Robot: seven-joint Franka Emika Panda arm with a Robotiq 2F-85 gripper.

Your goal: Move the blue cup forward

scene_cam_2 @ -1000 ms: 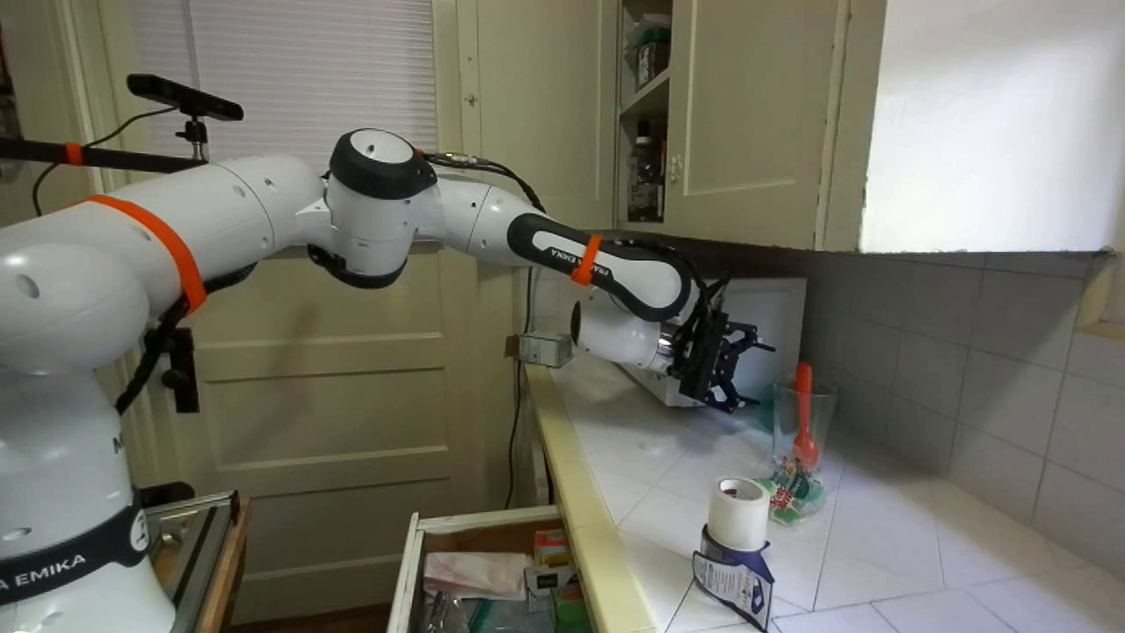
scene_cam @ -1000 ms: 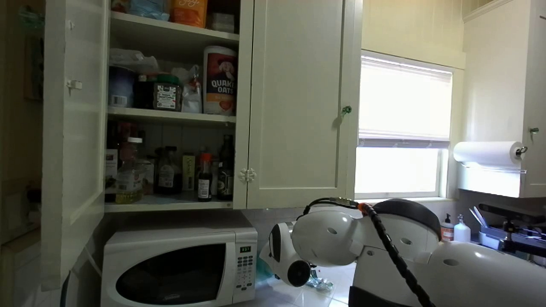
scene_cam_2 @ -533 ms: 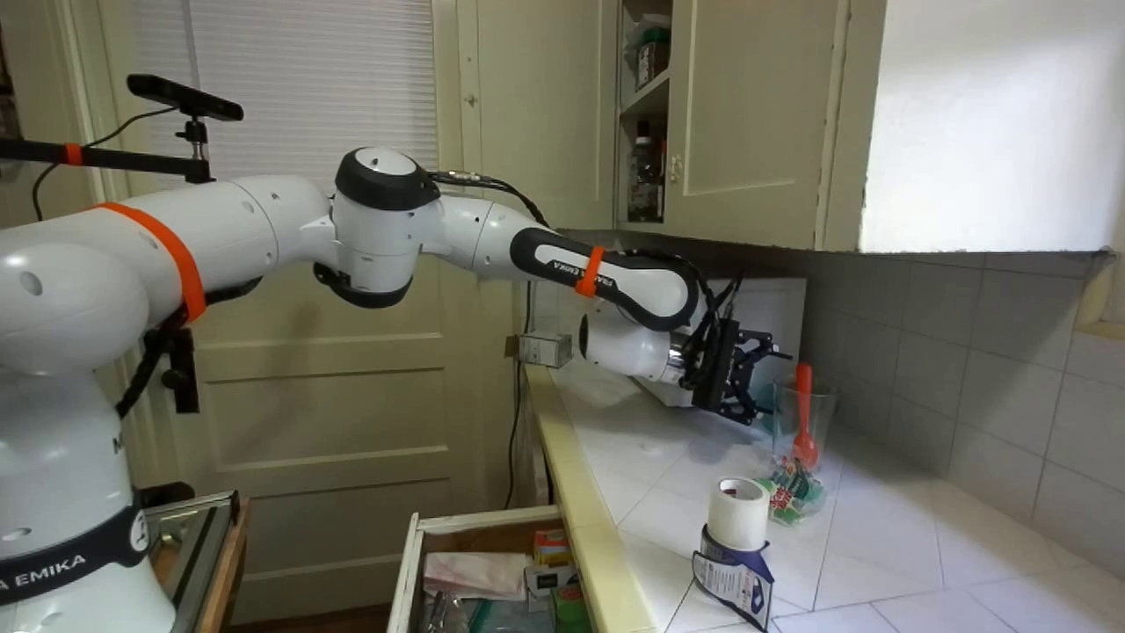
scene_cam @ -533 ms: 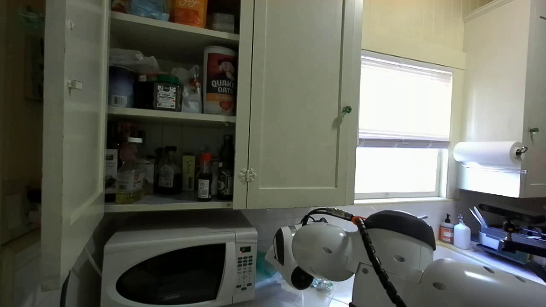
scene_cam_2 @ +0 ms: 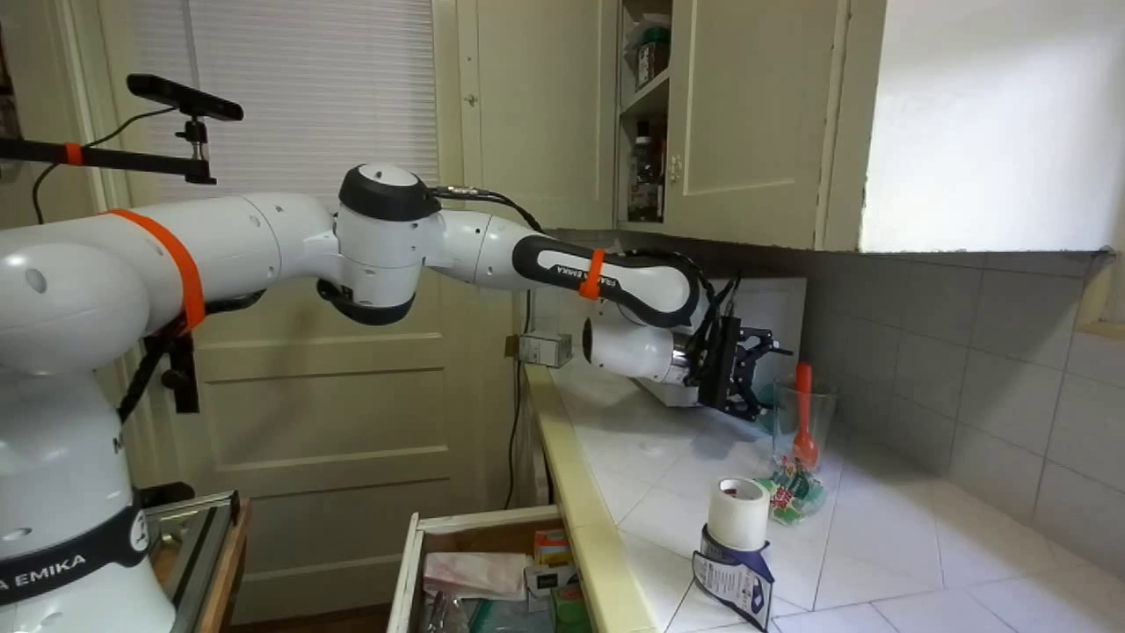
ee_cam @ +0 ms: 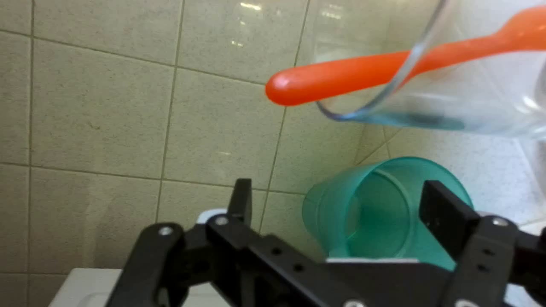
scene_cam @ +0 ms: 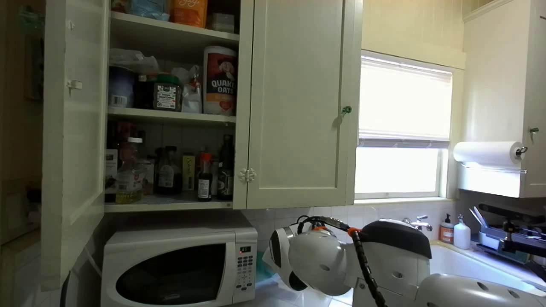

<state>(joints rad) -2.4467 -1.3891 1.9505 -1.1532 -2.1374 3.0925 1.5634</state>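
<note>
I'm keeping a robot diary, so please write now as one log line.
pincer: open | teal cup: not gripped | spoon: in glass

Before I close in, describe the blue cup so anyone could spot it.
Find the white microwave, then look past its keypad side. In the wrist view, the blue cup shows its round mouth next to a clear tumbler that holds an orange utensil. Unlike that colourless neighbour, the cup is teal.

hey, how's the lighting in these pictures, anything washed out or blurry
In an exterior view, the window is blown out while the open cupboard is dim inside; in an exterior view, a cabinet side glares; in the wrist view, the wall tiles catch small glints, the clear cup looks slightly soft, and the blue cup is readable, partly behind the end effector.
</note>
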